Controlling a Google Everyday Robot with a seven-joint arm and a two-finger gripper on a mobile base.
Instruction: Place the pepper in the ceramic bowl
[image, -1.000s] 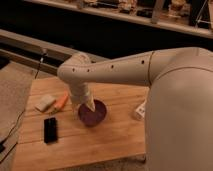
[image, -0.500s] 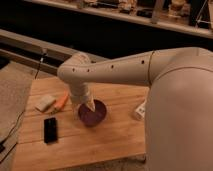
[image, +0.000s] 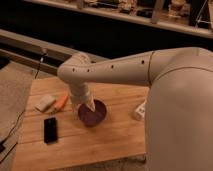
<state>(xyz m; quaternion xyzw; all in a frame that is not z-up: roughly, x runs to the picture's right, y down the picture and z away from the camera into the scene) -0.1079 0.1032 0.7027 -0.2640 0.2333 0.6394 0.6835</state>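
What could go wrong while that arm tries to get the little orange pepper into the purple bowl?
The pepper lies on the table close beside a cream block, so the tool, which hangs over the left rim of the ceramic bowl, might catch or push the block when it reaches for the pepper. If it dips too low, the arm could also knock the bowl as it swings across.

pepper (image: 61, 101) org | bowl (image: 100, 114) purp | tool (image: 90, 106) cream, over bowl rim | phone (image: 50, 130) blk
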